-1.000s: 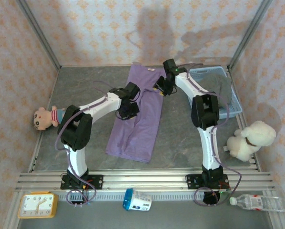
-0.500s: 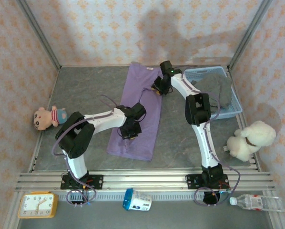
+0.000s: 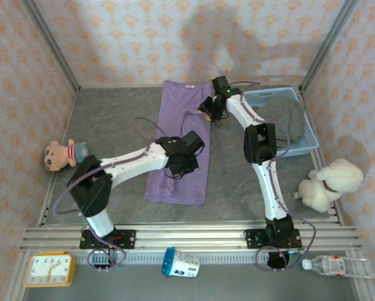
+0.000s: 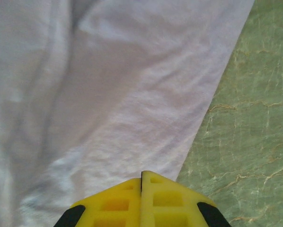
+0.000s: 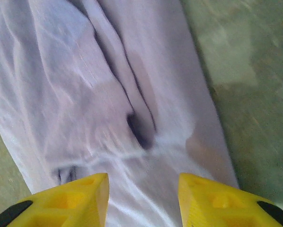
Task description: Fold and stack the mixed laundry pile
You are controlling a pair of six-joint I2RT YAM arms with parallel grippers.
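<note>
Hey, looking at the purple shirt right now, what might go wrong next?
The left gripper is shut with no cloth between its fingers, so sliding may bunch the purple shirt. The right gripper, open over a wrinkled ridge, might pinch just one layer and drag it askew.

Seeing soft matt cloth on the lilac shirt (image 3: 175,110), finely knit and wrinkled. Looks smooth, dull and marble-veined across the surface (image 3: 112,119). Matt yellow moulded plastic on the left gripper (image 4: 142,177) and right gripper (image 5: 142,182). Light blue plastic mesh for the basket (image 3: 311,135), fluffy white pile on the plush dog (image 3: 328,182).
</note>
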